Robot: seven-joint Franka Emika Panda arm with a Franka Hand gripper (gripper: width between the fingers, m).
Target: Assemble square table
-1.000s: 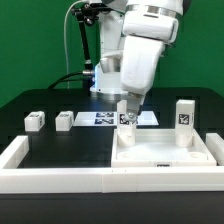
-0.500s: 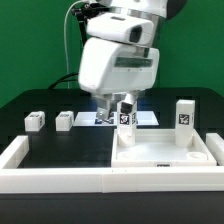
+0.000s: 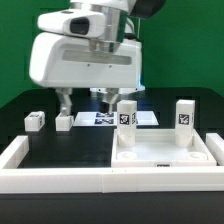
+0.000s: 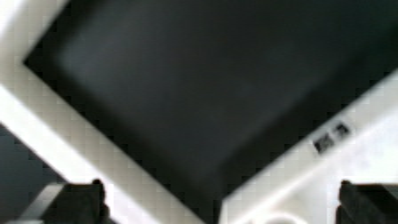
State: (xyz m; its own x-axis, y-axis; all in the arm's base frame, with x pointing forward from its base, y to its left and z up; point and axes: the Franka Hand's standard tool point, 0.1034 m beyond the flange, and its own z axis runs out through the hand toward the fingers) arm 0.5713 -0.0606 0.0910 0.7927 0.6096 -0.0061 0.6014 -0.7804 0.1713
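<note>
The white square tabletop (image 3: 160,152) lies at the exterior view's right, inside the rail corner. Two white tagged legs stand upright at its far edge, one (image 3: 127,113) to the left and one (image 3: 185,114) to the right. Two more leg blocks lie on the black surface at the left, one (image 3: 35,121) further out and one (image 3: 65,121) nearer the middle. My gripper (image 3: 66,102) hangs above the bare black surface, open and empty. The wrist view is blurred: both dark fingertips (image 4: 80,198) stand wide apart, the gripper (image 4: 224,198) holding nothing.
The marker board (image 3: 100,118) lies flat to the right of the blocks. A long white rail (image 3: 60,172) borders the black surface at the front and sides, and shows blurred in the wrist view (image 4: 107,130). The arm's bulky body fills the upper left of the exterior view.
The arm has swung from above the upright leg at the tabletop toward the exterior view's left, over the bare black surface. The gripper stayed open and empty.
</note>
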